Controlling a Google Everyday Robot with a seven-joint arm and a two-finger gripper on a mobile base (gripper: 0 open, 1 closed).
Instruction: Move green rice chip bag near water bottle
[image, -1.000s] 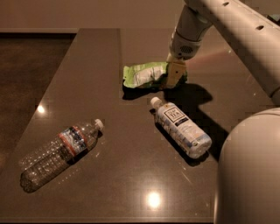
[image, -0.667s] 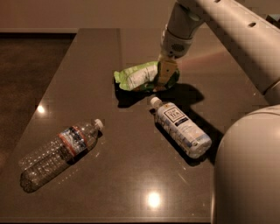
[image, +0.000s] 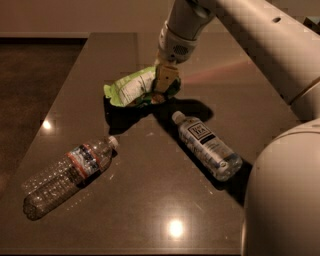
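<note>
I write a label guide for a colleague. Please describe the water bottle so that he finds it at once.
On the dark table, look at the front left, away from the gripper holding the green rice chip bag at the back. The water bottle lies there on its side: clear, ribbed, red-and-blue band, unlike the shorter white-labelled bottle at right.

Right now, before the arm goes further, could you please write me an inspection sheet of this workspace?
Surface: dark glossy table with lamp reflections.
Job's things: green rice chip bag held above the table, with its shadow beneath; water bottle lying on its side at front left, apart from the bag.
Clutter: second bottle with a white-and-blue label, lying right of centre.
Grippers: gripper shut on the bag's right end, over the rear middle.
Cables: nothing seen.
Surroundings: dark floor on the left; robot body at front right.
</note>
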